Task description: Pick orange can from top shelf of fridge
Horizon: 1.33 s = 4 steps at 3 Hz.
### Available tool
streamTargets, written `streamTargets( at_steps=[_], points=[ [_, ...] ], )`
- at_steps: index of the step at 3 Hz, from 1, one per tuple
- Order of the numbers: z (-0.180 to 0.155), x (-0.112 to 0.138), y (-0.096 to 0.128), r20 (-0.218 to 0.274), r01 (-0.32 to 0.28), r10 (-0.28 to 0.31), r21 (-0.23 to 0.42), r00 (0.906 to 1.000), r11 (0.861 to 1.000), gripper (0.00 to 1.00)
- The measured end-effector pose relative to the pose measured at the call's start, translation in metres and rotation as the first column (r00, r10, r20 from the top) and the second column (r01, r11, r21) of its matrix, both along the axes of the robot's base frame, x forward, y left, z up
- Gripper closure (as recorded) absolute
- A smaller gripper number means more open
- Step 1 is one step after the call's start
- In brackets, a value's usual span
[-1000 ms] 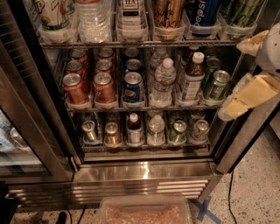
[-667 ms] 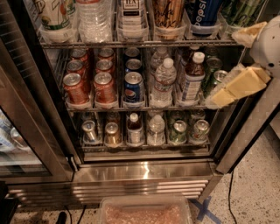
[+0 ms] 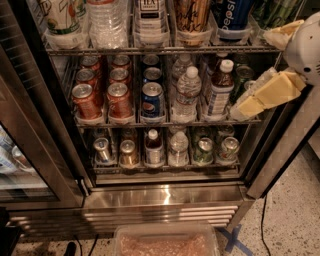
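The orange can [image 3: 192, 14] stands upright on the top shelf [image 3: 150, 50] of the fridge [image 3: 160, 200], above and left of the gripper [image 3: 262, 95], which hangs seemingly near the middle rack's [image 3: 165, 123] right end, its spread impossible to tell.

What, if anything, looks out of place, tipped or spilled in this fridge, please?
Nothing stands out. The orange can stands upright on the top shelf, and the drinks below sit upright in rows. The claw hovers at the right, level with the middle rack.
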<state>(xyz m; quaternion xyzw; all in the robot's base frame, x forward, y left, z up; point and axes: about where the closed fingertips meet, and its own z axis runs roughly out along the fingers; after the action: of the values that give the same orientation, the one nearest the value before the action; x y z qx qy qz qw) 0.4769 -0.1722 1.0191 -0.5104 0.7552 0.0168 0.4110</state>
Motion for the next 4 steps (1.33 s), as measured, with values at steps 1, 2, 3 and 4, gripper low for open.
streamTargets(
  at_steps=[1,2,3,4],
  points=[
    [0.0,-0.003,0.013,0.027,0.021,-0.024,0.083,0.9994,0.996,0.0],
    [-0.005,0.005,0.044,0.065,0.037,-0.053,0.222,0.9965,0.974,0.0],
    [0.006,0.029,0.073,0.141,0.05,-0.105,0.35,0.9844,0.935,0.18],
    [0.018,0.054,0.079,0.201,0.084,-0.178,0.407,0.9632,0.91,0.18]
  ],
)
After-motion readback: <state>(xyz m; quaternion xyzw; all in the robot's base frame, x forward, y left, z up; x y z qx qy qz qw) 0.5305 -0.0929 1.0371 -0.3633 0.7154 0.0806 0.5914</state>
